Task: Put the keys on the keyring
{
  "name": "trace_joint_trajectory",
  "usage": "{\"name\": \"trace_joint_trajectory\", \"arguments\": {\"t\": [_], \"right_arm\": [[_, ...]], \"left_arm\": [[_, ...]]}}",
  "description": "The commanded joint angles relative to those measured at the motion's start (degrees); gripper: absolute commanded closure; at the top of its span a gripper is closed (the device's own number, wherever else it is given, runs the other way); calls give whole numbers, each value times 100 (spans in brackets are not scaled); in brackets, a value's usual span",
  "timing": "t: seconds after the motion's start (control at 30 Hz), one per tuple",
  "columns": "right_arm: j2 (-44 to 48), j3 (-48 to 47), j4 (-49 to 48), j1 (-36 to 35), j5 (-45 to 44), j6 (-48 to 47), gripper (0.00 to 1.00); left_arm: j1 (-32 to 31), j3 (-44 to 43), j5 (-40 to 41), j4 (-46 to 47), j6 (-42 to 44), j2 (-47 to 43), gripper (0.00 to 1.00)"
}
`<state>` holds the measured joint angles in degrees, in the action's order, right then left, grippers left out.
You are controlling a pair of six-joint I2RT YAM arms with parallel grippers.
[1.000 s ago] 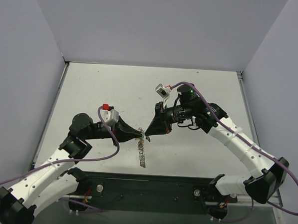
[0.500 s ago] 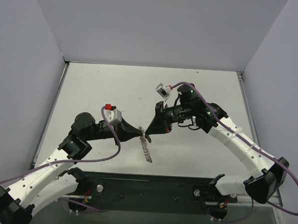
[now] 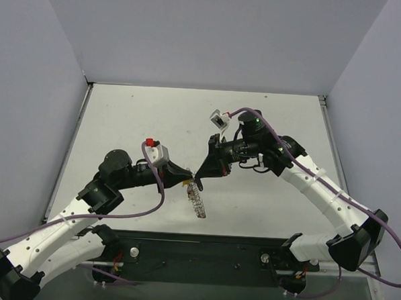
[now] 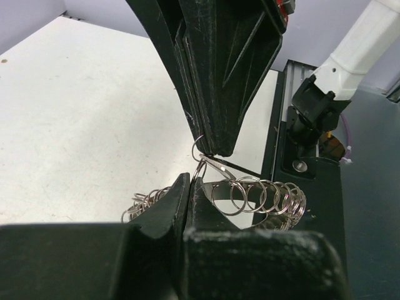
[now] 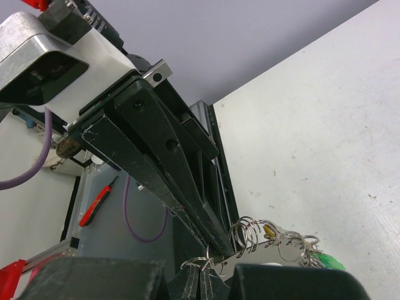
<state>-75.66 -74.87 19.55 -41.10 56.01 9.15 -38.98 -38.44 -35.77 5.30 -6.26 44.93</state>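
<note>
The keyring (image 3: 198,202), a flat silver ring with many small split rings along its rim, hangs above the table between both grippers. My left gripper (image 3: 189,182) is shut on its rim; the left wrist view shows the jaws (image 4: 189,187) pinching the ring (image 4: 262,195). My right gripper (image 3: 198,177) meets it tip to tip and is shut on a small split ring at the rim (image 5: 209,280). In the right wrist view the keyring (image 5: 282,251) carries a yellow key head (image 5: 269,231) and a green key head (image 5: 326,260). The other keys are hidden.
The white table (image 3: 155,121) lies below, with grey walls on three sides. A black base rail (image 3: 202,254) runs along the near edge. A red-handled tool (image 5: 97,206) lies below the table edge. The right arm's base (image 4: 312,106) stands at the table's edge.
My left gripper moved slightly. The keyring swung and now hangs shorter and more to the right. The right gripper shifted only a little.
</note>
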Motion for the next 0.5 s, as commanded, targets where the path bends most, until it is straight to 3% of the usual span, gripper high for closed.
{"name": "trace_joint_trajectory", "arguments": {"t": [0.0, 0.47], "right_arm": [[-37, -379, -92, -126, 428, 105, 100], [-335, -968, 163, -170, 305, 87, 100]], "left_arm": [[-162, -410, 887, 24, 266, 95, 100], [-716, -867, 2188, -161, 828, 420, 100]]}}
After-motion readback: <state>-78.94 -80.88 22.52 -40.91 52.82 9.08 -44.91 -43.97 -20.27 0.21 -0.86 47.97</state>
